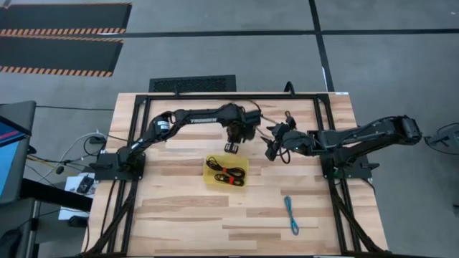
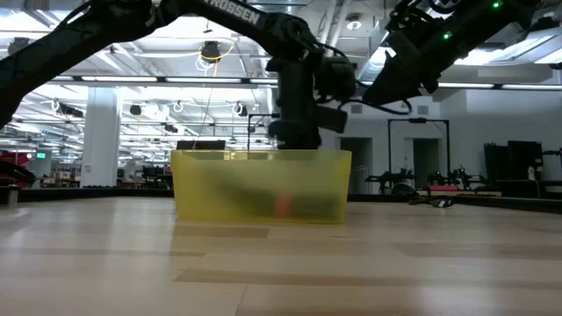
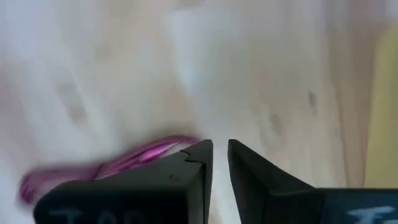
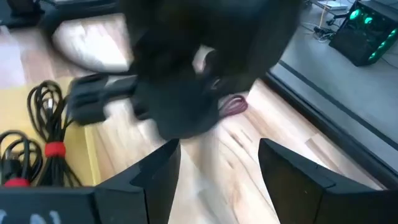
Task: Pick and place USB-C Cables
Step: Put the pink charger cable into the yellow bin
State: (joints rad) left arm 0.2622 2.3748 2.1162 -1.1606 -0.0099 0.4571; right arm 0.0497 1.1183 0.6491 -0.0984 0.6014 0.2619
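1. Pale wooden counter (image 1: 179,215) of joined planks, seen from above, framed by black rails.
2. Left arm (image 1: 193,117), dark, reaching from the counter's left side toward the middle, wrist bent down just behind the yellow tray.
3. Right arm (image 1: 358,136), dark, stretched in from the right side, tip close to the left arm's wrist and above bare wood beside the tray.
4. Yellow tray (image 1: 242,163), see-through plastic, shallow, rectangular, at the middle of the counter.
5. Right jaws: spread wide, nothing between them, pointed at the left arm's wrist.
6. Left jaws: low over the wood just behind the tray, tips nearly together with a slim gap, nothing visible in that gap.
7. Black-and-red cables (image 1: 226,172): thin black USB-C cords coiled into short bundles, each cinched with a red tie, lying inside the tray.
8. Teal cable (image 1: 291,213): a slim, narrow bundle lying on bare wood, well apart from the tray, toward the counter's front right.
9. Maroon cable (image 3: 124,165): a small pinkish-purple coil on the wood just beside one left jaw; touching or not, cannot tell.
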